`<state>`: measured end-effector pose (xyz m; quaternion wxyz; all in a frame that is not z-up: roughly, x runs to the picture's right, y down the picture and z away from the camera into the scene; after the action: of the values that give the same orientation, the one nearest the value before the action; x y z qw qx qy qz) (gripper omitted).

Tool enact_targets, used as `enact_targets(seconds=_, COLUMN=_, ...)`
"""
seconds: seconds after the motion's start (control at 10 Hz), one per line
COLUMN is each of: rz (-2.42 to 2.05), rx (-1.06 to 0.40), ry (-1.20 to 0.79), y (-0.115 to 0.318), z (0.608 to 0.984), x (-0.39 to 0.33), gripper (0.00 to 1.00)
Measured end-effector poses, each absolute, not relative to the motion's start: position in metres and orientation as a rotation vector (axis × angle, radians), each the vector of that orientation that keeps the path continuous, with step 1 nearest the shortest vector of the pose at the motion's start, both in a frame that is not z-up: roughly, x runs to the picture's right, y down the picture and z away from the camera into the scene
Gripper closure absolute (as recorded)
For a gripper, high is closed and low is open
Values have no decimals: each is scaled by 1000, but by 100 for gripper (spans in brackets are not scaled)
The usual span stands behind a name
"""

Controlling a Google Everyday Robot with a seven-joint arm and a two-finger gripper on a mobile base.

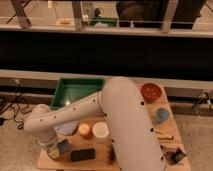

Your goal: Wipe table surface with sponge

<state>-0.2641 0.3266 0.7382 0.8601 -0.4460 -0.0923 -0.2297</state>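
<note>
Camera view: gripper (56,149) at near-left corner of the table surface (131,155), jaws closed, the sponge (63,146) between them; black block (82,154) just right.

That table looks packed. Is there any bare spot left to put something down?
A little. Bare table shows on the right, between the red bowl and blue cup. The left is crowded: tray, cloth, orange ball, white cup, black block. The gripper, shut, sits at the front left corner.
</note>
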Motion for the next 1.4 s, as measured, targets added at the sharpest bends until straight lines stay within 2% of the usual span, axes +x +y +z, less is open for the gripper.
enact_targets(seconds=1.0, rz=-620, rx=-990, ry=-194, y=356, z=724, x=-293, gripper=100)
enact_targets(seconds=1.4, rz=-621, rx=-990, ry=-199, y=356, z=724, x=-296, gripper=100)
